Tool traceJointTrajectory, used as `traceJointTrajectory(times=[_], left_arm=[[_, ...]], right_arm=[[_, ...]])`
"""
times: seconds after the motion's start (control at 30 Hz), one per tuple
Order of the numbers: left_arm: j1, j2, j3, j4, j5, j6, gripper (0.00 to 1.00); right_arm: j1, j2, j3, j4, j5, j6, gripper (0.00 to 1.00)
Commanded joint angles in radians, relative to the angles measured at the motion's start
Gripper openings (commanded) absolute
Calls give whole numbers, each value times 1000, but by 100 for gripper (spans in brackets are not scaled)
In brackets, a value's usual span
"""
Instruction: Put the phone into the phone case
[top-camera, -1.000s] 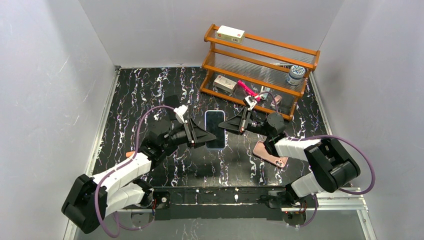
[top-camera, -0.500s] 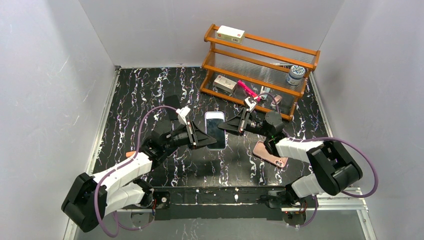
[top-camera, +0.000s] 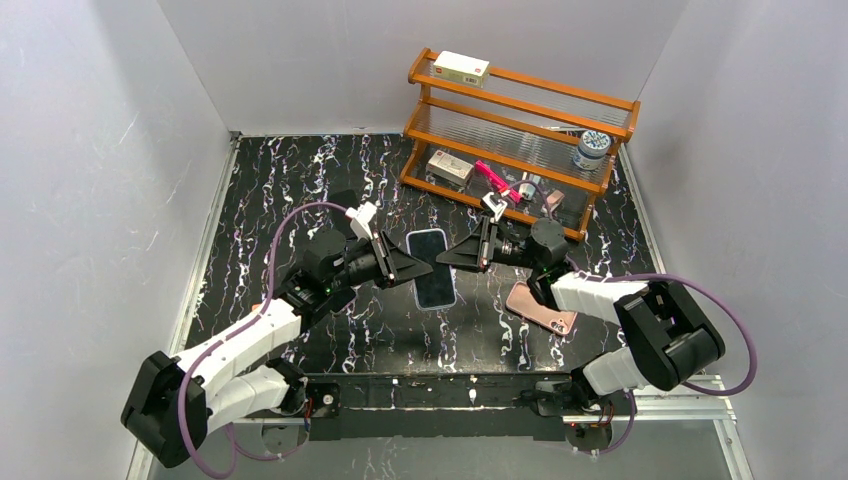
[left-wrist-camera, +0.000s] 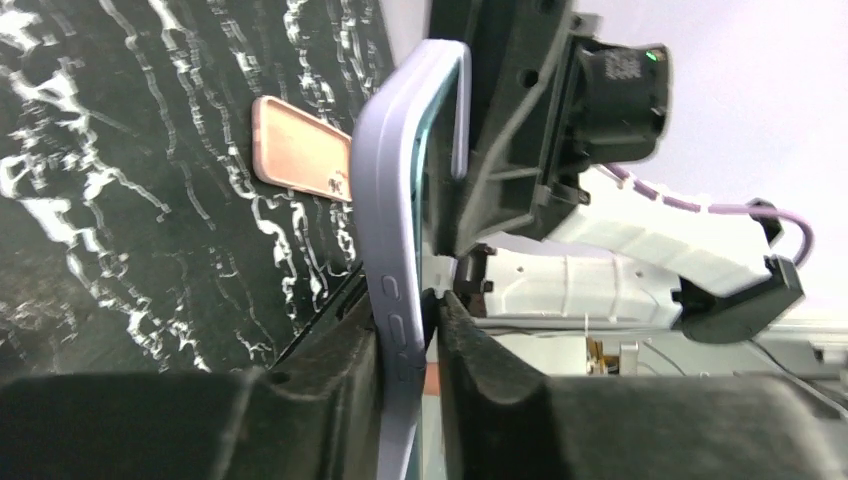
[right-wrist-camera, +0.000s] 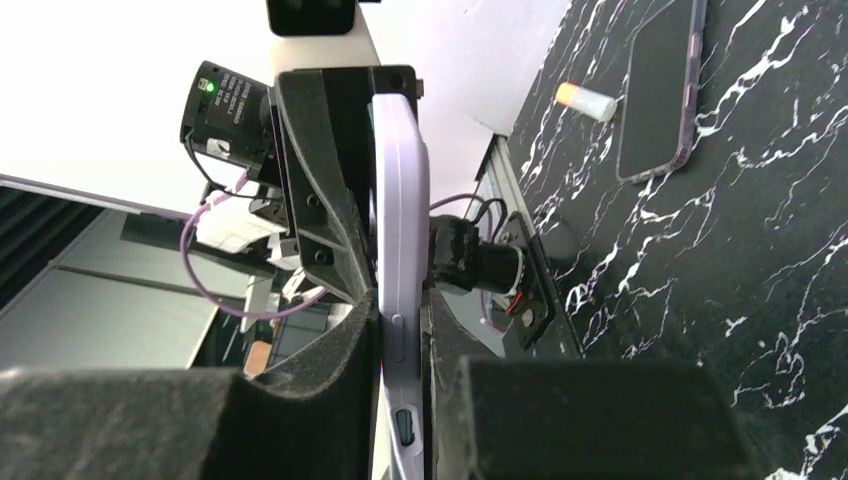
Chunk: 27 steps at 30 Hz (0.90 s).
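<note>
Two grippers share one object: the left gripper (left-wrist-camera: 410, 315) and the right gripper (right-wrist-camera: 400, 300) are each clamped on opposite sides of the lavender soft-plastic phone case (left-wrist-camera: 388, 200). They hold it in the air above the black marble-patterned table (top-camera: 300, 180), between the two arms. The dark-screened flat phone (top-camera: 432, 270) lies inside this case. In the left wrist view, however, one rim of the case seems to stand away at the far corner, so I judge the seating is not complete. To do it well, one side should only hold while the other presses the loose corner gently over the phone's edge. Too strong a pinch can bend the soft case and pop the phone out. A rose-gold flat rectangle (top-camera: 540, 308) lies on the table near the right arm, well apart.
</note>
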Motion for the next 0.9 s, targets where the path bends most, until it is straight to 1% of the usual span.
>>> traceJointTrajectory(times=[0.0,0.03,0.07,0.17,0.3,0.4,0.47,0.57,0.7,0.73,0.8,0.87], left_arm=[[-1,4,3,68,-13,-19,7],[-1,8,0,82,-9,-22,3],[0,10,-6,95,-7,-26,0],[1,2,-13,121,-13,-32,0],[0,-16,-9,146,-38,-28,0],[1,-30,-5,169,-57,-22,0],[0,-36,-6,191,-66,-19,0],[-1,-38,-9,225,-78,-22,0],[0,-28,-7,245,-78,-20,0],[0,-26,-7,246,-76,-19,0],[1,-24,-12,246,-75,-17,0],[1,-28,-18,246,-80,-16,0]], right_arm=[[0,-21,47,109,-57,19,2],[0,-23,49,98,-62,17,7],[0,-24,49,92,-67,14,12],[1,-41,38,56,-80,-4,32],[2,-73,-6,19,-113,-33,53],[6,-97,-50,12,-147,-46,65],[11,-114,-75,7,-166,-52,69],[18,-140,-99,-6,-172,-59,69],[24,-159,-103,-43,-169,-78,63],[25,-160,-103,-43,-170,-78,59],[25,-156,-100,-42,-170,-76,48],[25,-151,-99,-32,-172,-63,33]])
